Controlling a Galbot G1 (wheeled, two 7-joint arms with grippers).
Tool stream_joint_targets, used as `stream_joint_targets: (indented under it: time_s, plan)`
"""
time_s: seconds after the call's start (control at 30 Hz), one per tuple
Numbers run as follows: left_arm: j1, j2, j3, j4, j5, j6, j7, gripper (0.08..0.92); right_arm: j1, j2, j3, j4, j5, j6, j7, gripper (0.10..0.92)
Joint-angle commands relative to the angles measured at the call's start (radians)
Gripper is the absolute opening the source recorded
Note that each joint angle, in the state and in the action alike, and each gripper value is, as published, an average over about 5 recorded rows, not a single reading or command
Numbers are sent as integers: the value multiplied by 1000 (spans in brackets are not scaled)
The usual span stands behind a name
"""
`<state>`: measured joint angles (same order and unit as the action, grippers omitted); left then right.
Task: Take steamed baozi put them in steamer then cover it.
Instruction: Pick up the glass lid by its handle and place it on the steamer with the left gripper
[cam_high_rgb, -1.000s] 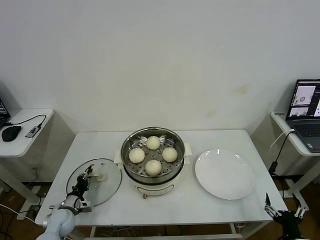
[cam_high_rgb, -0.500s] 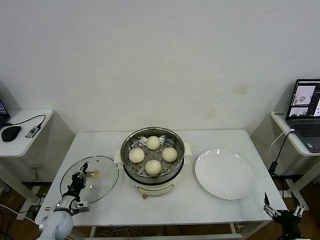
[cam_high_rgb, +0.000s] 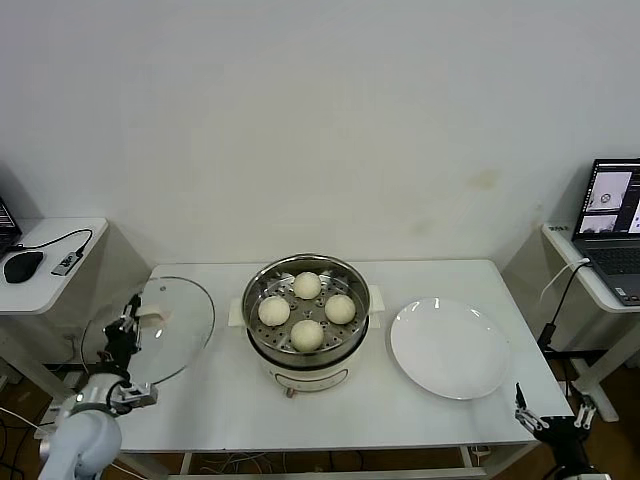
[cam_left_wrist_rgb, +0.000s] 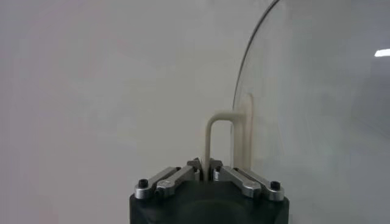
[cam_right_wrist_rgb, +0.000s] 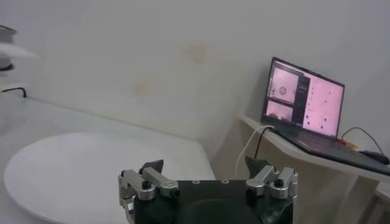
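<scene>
Over the table's (cam_high_rgb: 210, 400) left edge, we are holding the lid (cam_high_rgb: 160, 325) tilted in our left gripper (cam_high_rgb: 128, 330), pinched on its handle (cam_left_wrist_rgb: 214, 137); right gripper (cam_high_rgb: 547, 420) wide by the front right corner

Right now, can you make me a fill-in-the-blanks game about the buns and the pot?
1. The steamer holds ____ steamed baozi.
2. The left tool is shut on the cover's ____.
3. The white plate holds ____.
4. The right tool is ____.

Missing words: four; handle; nothing; open
</scene>
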<state>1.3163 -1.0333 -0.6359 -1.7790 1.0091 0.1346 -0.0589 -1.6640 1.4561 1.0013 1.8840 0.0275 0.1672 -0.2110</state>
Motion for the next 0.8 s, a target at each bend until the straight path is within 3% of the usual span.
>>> stream_joint_targets:
  time_s: [0.03,0.2,0.37,0.57,0.8]
  plan:
    - [-3,92,125,-242,-133,215,92,149,-1,8,-43,-4,-40,2,4,823]
    - [-101,107,315,-265,-109,294,103,149,5,21,-70,-14,-79,5,10,823]
    - [-263,74,497,-231,-44,370,147,149,22,47,-88,-30,-100,0,21,823]
    - [-410,-29,633,-175,62,436,197,149,34,62,-100,-53,-117,-4,34,823]
    - [-449,-200,680,-121,242,470,273,149,41,65,-122,-74,-122,-12,41,823]
